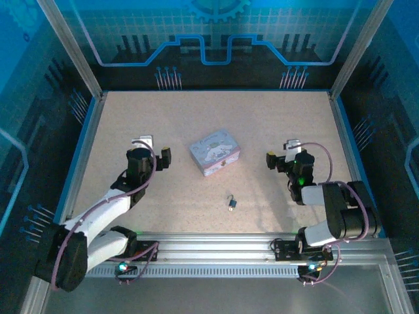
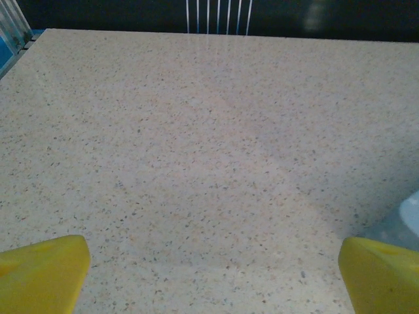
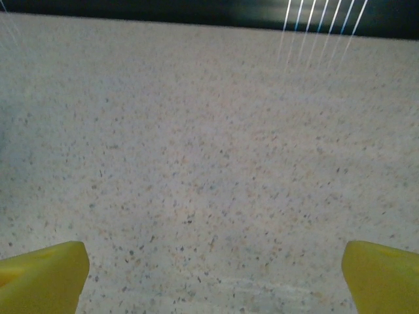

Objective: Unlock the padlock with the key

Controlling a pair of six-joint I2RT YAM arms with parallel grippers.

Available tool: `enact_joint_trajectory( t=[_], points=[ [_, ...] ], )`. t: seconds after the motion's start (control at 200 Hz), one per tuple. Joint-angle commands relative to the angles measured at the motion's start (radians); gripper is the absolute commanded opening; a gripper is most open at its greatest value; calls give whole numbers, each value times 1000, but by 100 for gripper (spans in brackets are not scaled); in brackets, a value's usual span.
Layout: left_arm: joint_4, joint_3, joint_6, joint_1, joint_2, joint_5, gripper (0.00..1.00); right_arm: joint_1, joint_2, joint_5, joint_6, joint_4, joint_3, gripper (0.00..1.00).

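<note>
While left gripper [image 1: 154, 149] and right gripper [image 1: 281, 152] gape, padlock [image 1: 232, 201] lies between; untouched.

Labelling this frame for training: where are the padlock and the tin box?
padlock [image 1: 232, 203]: top external view, on its dark body.
tin box [image 1: 215, 151]: top external view, middle of its lid.

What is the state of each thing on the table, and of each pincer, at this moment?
left pincer: open, holding nothing.
right pincer: open, holding nothing.
padlock: lying on the table, untouched; too small to tell whether it is locked.
tin box: lid closed, resting flat on the table.
</note>
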Motion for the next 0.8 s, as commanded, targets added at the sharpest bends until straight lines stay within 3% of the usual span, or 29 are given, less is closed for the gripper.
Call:
enact_joint_trajectory(
  t=[0.0,0.035,0.27,0.795],
  points=[
    [65,16,54,24,31,-2,99,-18,25,-4,-11,-29,83,100],
    [80,15,60,33,44,1,99,-17,27,-1,-8,-97,119,100],
    [187,-13,74,106,123,56,99,-5,31,11,-19,-93,121,100],
    [705,-122,175,177,387,159,99,-2,31,19,-20,-94,121,100]
  ],
)
